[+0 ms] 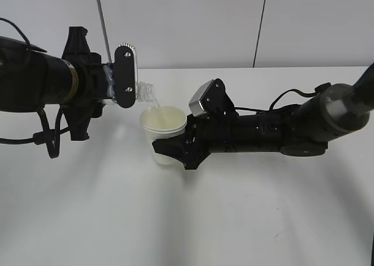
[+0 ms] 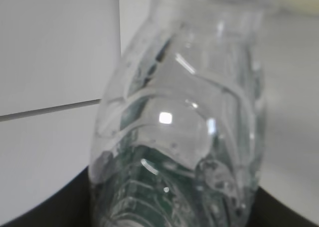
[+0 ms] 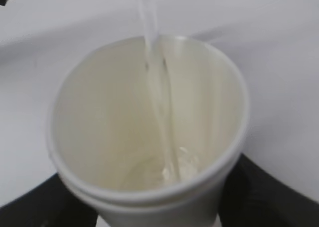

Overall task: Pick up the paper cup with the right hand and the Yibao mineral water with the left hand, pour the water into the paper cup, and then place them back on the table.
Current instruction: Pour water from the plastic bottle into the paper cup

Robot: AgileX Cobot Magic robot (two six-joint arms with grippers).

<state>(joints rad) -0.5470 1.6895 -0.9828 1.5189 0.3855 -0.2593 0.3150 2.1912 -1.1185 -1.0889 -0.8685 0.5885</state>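
The left hand [image 1: 120, 79], a black two-finger gripper on a black arm with a yellowish band, pinches the Yibao mineral water [image 1: 143, 92], a small clear plastic bottle, across its body. The bottle lies tipped nearly level above the table, its open ribbed neck pointing toward 3 o'clock and slightly down. In the left wrist view the clear ribbed bottle [image 2: 179, 132] fills the frame, with a trace of dark green label low down.

From the neck a thin stream of water [image 3: 154, 82] falls into the paper cup [image 1: 164, 131], a small white tapered cup with a cream inside and rolled rim, sitting at 5 o'clock from the bottle's mouth. The right wrist view shows the stream striking the cup [image 3: 149, 132] near its bottom, where a little water pools.

The right hand [image 1: 175, 148], a black gripper with a silver-grey wrist block, reaches in from 3 o'clock and clasps the cup's sides, fingers around its lower wall. The cup stays upright over the table [image 1: 193, 219], a plain white flat top; I cannot tell whether its base touches.
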